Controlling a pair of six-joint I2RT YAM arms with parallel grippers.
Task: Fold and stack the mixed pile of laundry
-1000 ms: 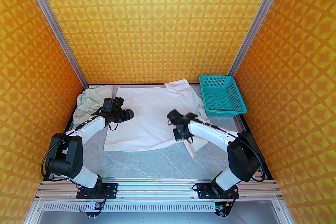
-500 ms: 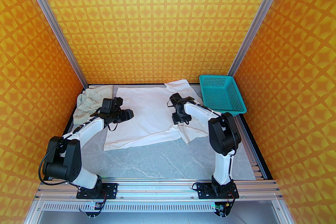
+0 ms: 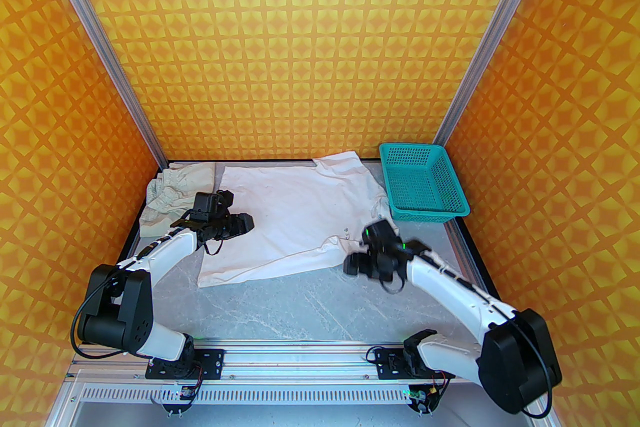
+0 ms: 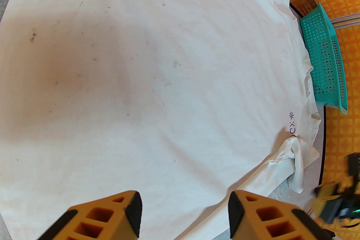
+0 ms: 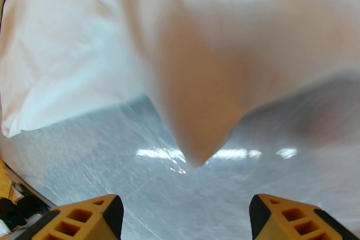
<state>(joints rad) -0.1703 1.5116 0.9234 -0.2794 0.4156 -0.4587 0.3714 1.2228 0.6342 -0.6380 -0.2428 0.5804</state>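
Note:
The white shirt (image 3: 295,215) lies spread flat in the middle of the table, with its near right sleeve bunched at the edge (image 3: 340,247). A beige-cream piece (image 3: 170,192) with a gathered band sits crumpled at the back left. My left gripper (image 3: 247,223) hovers over the shirt's left part. In the left wrist view it (image 4: 184,210) stands open above the shirt (image 4: 157,64) with nothing between its fingers. My right gripper (image 3: 350,265) is just off the shirt's near right corner. In the right wrist view it (image 5: 185,213) is open over bare table, facing a blurred sleeve tip (image 5: 197,120).
A teal mesh basket (image 3: 425,184) stands at the back right beside the shirt's shoulder, and it is empty; the left wrist view catches it too (image 4: 323,58). Grey marbled table (image 3: 310,310) shows between the shirt and the arm bases. Orange patterned walls enclose three sides.
My right gripper carried the sleeve inward over the shirt, opened and let it go, then swung back to the near right. The left arm barely moved.

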